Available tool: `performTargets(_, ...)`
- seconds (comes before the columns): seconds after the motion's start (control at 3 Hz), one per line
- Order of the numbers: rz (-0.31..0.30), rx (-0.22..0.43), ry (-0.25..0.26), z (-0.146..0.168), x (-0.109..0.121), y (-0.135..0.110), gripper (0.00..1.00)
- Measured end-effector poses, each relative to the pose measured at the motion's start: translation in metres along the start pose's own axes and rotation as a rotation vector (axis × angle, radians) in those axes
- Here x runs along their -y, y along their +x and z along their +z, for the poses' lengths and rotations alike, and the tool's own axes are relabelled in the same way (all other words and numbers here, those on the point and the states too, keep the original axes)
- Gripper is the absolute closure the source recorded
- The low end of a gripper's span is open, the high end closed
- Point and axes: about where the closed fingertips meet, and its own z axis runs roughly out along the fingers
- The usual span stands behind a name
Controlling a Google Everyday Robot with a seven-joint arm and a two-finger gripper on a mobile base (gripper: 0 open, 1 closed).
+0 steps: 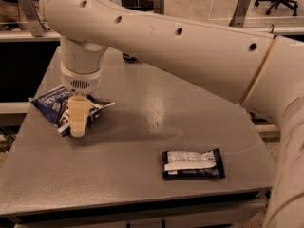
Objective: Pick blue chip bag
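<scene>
Standing over the bag point(50, 109) with the pincer point(79, 122) pointed straight down, near the left edge of the surface point(142, 132).
The bag lies crumpled on the left part of the surface, and the pincer covers its middle. I cannot tell whether the tip touches the foil, but the pincer is still wide. The main risk looks like a poor hold. Puffy, slick foil may squirt out of a pinch, and a grip on only a loose fold could let the bag swing and drop on the lift. A downward push that misses might also skate the bag leftward, where little surface remains before the edge. The arm point(190, 56) hides part of the bag, so alignment is hard to judge. The wrapper point(192, 164) lies well apart at front right and seems out of harm's way.
</scene>
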Motion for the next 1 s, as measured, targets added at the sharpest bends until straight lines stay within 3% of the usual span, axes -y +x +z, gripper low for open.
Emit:
performTargets(0.33,-0.007,-0.001,-0.003,0.002,-0.001,-0.001,0.42)
performTargets(0.67,-0.003,0.014,0.004,-0.008,0.002,0.003,0.73)
performTargets(1.0,0.001,0.041,0.035,-0.036,0.007,0.011,1.0)
